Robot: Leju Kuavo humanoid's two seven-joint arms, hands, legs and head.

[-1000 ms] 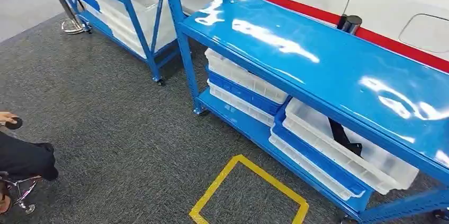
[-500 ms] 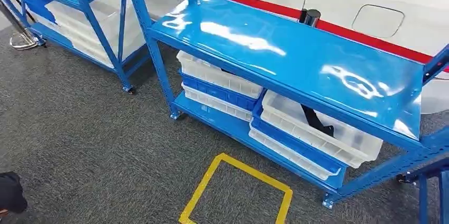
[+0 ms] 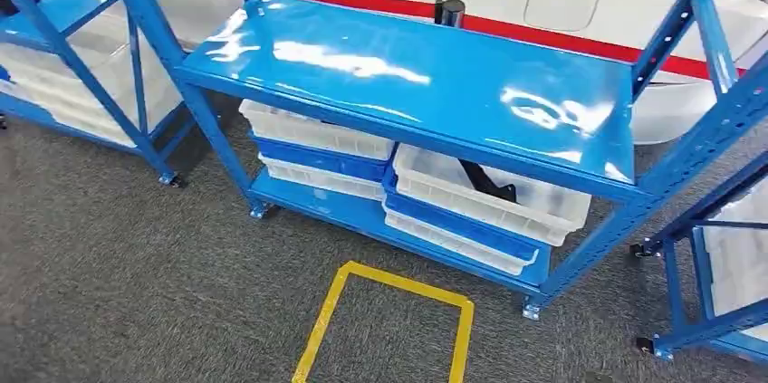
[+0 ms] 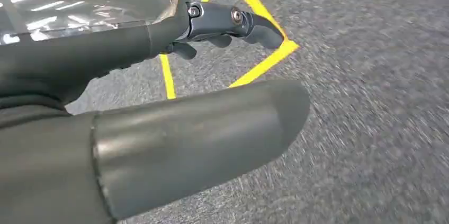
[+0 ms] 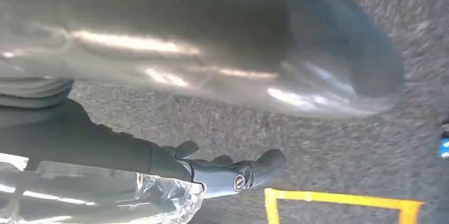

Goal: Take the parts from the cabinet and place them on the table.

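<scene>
Both hands, left (image 4: 212,23) and right (image 5: 222,173), empty, fingers loosely spread; black part (image 3: 489,182) half-hidden in white bin (image 3: 489,202)

Left hand (image 4: 174,75) hangs above grey carpet (image 4: 370,102), fingers apart, holding nothing; yellow floor marking (image 4: 265,60) lies beneath.

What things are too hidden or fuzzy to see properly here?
- Black part in the white bin, head view: the blue shelf covers its top.
- Dark cylinder, head view: the shelf hides its base.
- Left robot hand's farther fingers, left wrist view: the nearest finger partly hides them.
- Carpet, right wrist view: blurred.
</scene>
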